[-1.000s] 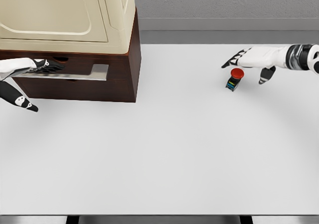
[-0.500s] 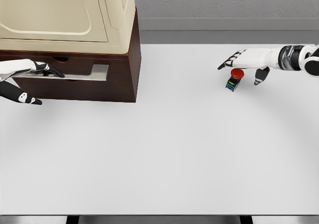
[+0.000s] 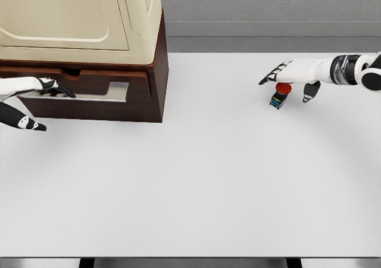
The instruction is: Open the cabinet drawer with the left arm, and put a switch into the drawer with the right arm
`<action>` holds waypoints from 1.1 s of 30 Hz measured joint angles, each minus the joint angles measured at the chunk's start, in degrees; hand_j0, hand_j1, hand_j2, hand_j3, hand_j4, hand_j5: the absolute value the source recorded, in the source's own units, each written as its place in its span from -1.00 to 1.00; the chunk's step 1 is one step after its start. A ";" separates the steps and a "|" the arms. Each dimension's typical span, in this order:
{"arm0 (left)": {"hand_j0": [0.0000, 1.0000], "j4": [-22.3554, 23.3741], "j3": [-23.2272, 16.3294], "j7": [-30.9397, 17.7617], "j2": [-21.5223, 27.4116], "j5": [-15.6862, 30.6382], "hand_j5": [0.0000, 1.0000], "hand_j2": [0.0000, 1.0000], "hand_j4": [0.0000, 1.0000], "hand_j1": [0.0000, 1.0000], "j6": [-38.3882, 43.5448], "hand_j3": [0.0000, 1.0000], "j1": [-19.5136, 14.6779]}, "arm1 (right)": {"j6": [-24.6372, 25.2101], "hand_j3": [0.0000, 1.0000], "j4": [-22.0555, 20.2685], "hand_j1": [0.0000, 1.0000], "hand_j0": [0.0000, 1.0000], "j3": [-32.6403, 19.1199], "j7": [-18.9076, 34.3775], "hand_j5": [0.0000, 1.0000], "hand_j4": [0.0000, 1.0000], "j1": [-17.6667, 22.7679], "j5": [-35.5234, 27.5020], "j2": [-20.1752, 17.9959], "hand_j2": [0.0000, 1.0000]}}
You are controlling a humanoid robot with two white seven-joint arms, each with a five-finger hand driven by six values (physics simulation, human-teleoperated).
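Observation:
The switch (image 3: 278,95), a small black block with a red button cap, stands on the white table (image 3: 196,178) at the far right. My right hand (image 3: 286,81) hovers directly over it, open, fingers spread to the left and thumb hanging down on the switch's right. The dark brown cabinet (image 3: 157,71) sits at the far left. Its drawer (image 3: 95,104) shows a pale handle recess (image 3: 116,90) and stands out a little from the cabinet face. My left hand (image 3: 52,104) has its fingers (image 3: 58,89) hooked into that recess, with the thumb below.
A cream-coloured box with a rounded panel (image 3: 71,18) rests on top of the cabinet and overhangs the drawer. A grey wall runs behind the table's far edge (image 3: 268,52). The table's front edge is at the bottom of the view.
The drawer front has slid slightly out towards me with the left hand on it. The right hand has drifted left and lowered over the switch.

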 measured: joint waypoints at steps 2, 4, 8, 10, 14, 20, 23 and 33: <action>0.55 -0.10 0.16 0.00 0.14 0.30 0.55 0.55 0.55 0.55 -0.32 0.55 0.02 | 0.00 1.00 0.01 1.00 1.00 0.07 0.00 1.00 1.00 0.00 0.01 -0.02 1.00; 0.55 -0.55 -0.04 -0.66 0.01 2.86 0.55 0.55 0.55 0.55 -0.79 0.55 0.01 | 0.00 1.00 0.00 1.00 1.00 0.11 0.00 1.00 1.00 0.00 0.02 0.00 1.00; 0.55 -1.00 -0.32 -1.31 -0.13 5.43 0.55 0.55 0.55 0.55 -1.32 0.55 0.10 | 0.00 1.00 0.00 1.00 1.00 0.52 0.00 1.00 1.00 0.00 0.02 0.02 1.00; 0.55 -1.11 -0.37 -1.43 -0.17 6.13 0.55 0.55 0.55 0.55 -1.42 0.55 0.10 | 0.00 1.00 0.00 1.00 1.00 0.76 0.00 1.00 1.00 0.00 0.03 0.08 1.00; 0.55 -1.20 -0.48 -1.53 -0.17 6.85 0.55 0.55 0.55 0.55 -1.64 0.55 0.10 | 0.00 1.00 0.00 1.00 1.00 1.05 0.00 1.00 1.00 -0.09 0.02 0.31 1.00; 0.55 -1.23 -0.51 -1.55 0.99 8.78 0.55 0.55 0.55 0.55 -3.41 0.55 0.45 | 0.00 1.00 0.00 1.00 1.00 1.18 0.00 1.00 1.00 -0.09 0.02 0.30 1.00; 0.55 -1.21 -0.17 -1.27 1.22 9.91 0.55 0.55 0.55 0.55 -3.68 0.55 1.59 | 0.00 1.00 0.00 1.00 1.00 1.19 0.00 1.00 1.00 -0.09 0.01 0.25 1.00; 0.55 -1.11 1.21 -0.52 1.55 12.67 0.55 0.55 0.55 0.55 -3.80 0.55 4.12 | 0.00 1.00 -0.08 1.00 1.00 1.09 0.00 1.00 1.00 -1.14 -0.17 -0.23 1.00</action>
